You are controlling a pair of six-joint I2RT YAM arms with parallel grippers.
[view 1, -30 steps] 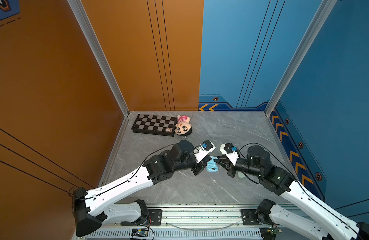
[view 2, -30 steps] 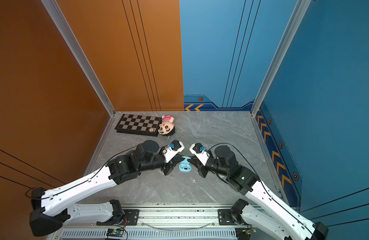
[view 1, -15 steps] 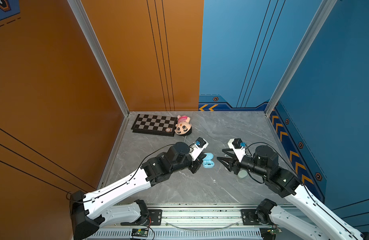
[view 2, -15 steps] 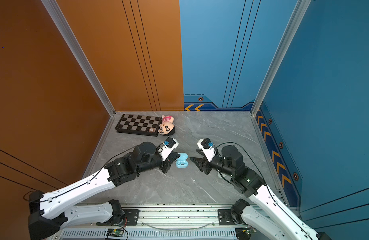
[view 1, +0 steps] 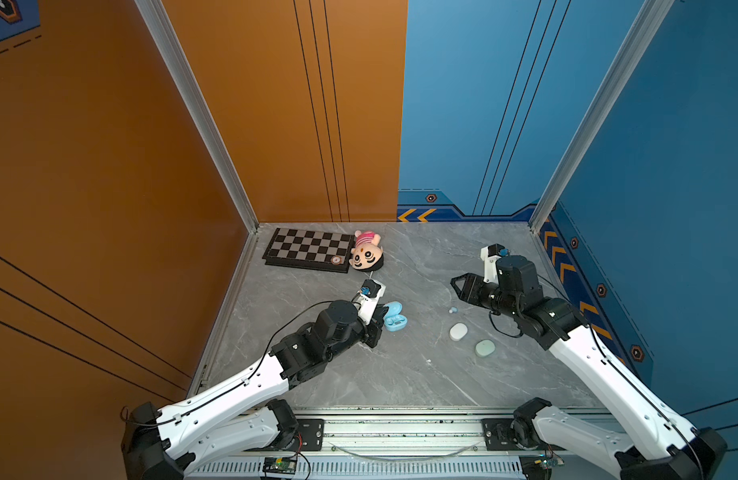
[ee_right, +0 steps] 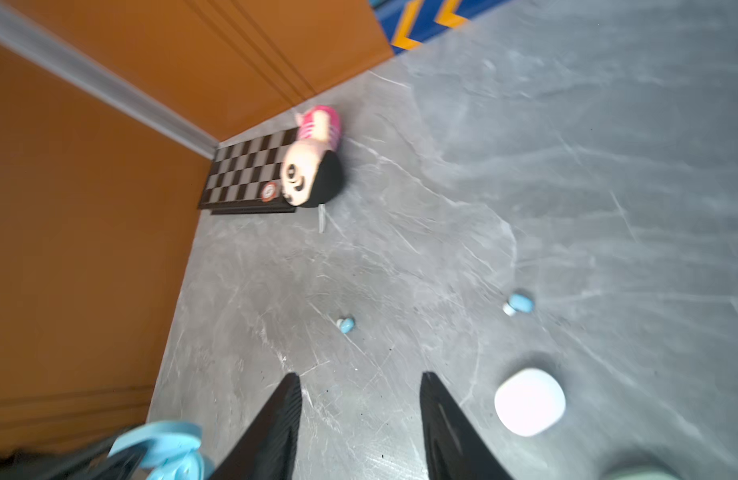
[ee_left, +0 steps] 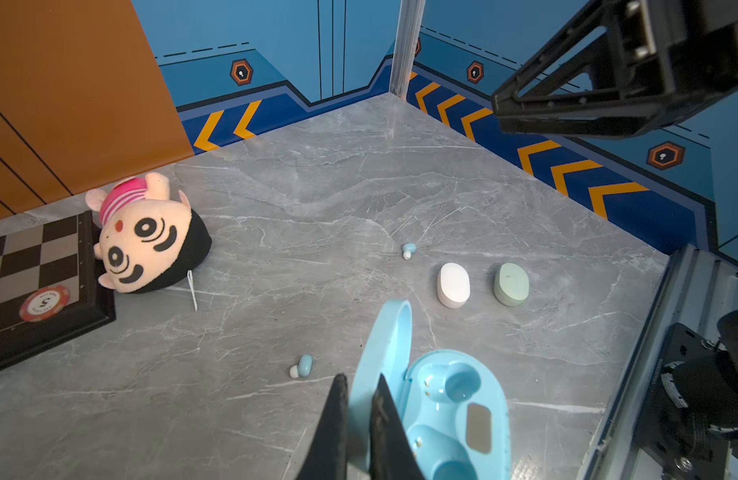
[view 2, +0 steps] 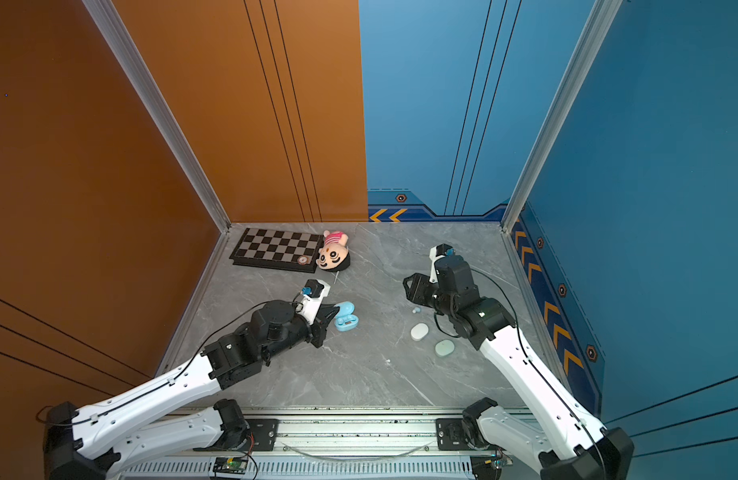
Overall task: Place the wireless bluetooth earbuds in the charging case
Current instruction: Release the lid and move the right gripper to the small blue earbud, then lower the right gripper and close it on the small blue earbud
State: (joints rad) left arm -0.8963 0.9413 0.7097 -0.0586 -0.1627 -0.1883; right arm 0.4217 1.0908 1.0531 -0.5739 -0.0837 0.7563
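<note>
My left claw (ee_left: 359, 378) pinches the lid (ee_left: 394, 332) of the open case (ee_left: 454, 411), while my right claw (ee_right: 361, 376) hangs spread and empty, one bud (ee_right: 519, 303) near its tips and a second bud (ee_left: 301, 366) beside my left claw; a sloppy descent could flick either away.

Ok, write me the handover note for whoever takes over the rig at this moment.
Left gripper: shut on the lid of the open blue case, which it holds above the table.
Right gripper: open, empty, hovers above the table.
Two blue earbuds lie loose: one beside the blue case, one near the closed white case; the closed mint case is beside that.
Done: case open. Left: both sockets empty; seat both earbuds.
</note>
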